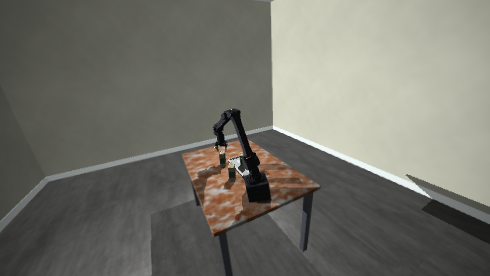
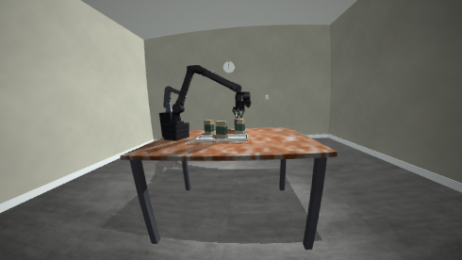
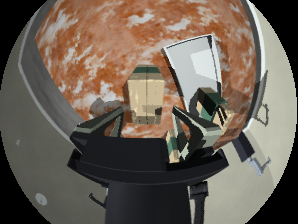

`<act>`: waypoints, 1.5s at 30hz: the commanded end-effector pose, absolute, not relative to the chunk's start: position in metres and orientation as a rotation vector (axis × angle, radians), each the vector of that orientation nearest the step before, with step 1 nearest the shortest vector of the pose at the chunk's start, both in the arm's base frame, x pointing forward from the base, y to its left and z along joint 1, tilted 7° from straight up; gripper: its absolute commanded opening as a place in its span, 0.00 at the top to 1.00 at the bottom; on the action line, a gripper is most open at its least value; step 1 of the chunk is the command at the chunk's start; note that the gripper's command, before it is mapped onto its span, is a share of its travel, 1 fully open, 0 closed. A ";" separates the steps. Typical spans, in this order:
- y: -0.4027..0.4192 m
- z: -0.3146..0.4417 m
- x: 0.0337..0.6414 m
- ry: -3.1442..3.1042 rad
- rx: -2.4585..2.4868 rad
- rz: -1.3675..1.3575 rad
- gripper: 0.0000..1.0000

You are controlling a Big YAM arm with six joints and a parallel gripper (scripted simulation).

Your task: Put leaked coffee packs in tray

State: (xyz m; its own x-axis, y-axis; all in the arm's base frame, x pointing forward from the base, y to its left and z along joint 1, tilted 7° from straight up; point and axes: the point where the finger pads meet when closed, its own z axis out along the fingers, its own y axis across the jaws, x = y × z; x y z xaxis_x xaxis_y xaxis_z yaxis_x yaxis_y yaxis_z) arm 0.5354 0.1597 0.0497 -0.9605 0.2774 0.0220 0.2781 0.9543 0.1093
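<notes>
My gripper [image 1: 220, 148] [image 2: 239, 116] [image 3: 147, 109] is open and points down just above a coffee pack [image 1: 222, 159] [image 2: 239, 126] [image 3: 146, 95], tan with a green band. That pack stands upright on the table, its top below and between the fingertips. A second pack [image 2: 222, 129] [image 3: 210, 102] stands upright at the white tray [image 1: 239, 167] [image 2: 236, 139] [image 3: 186, 65], apparently inside it, near the middle of its length. A third pack [image 1: 231, 171] [image 2: 208, 126] stands on the table nearer the arm's base; in the wrist view it is partly hidden behind the right finger.
The arm's black base [image 1: 258, 189] [image 2: 174, 128] stands at one end of the marbled orange table [image 1: 220, 210] [image 2: 292, 146]. The arm arches over the table close to the tray. The second pack takes up part of the tray; the rest of its floor shows bare.
</notes>
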 end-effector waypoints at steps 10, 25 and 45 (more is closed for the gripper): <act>0.171 0.091 0.560 -3.184 -0.457 -0.240 0.23; 0.174 0.080 0.557 -3.156 -0.449 -0.217 0.23; 0.173 0.080 0.557 -3.156 -0.449 -0.217 0.23</act>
State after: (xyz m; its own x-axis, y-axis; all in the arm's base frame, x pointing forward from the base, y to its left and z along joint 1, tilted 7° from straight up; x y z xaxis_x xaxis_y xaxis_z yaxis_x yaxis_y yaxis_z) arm 0.5353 0.1603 0.0497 -0.9602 0.2784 0.0223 0.2791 0.9540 0.1093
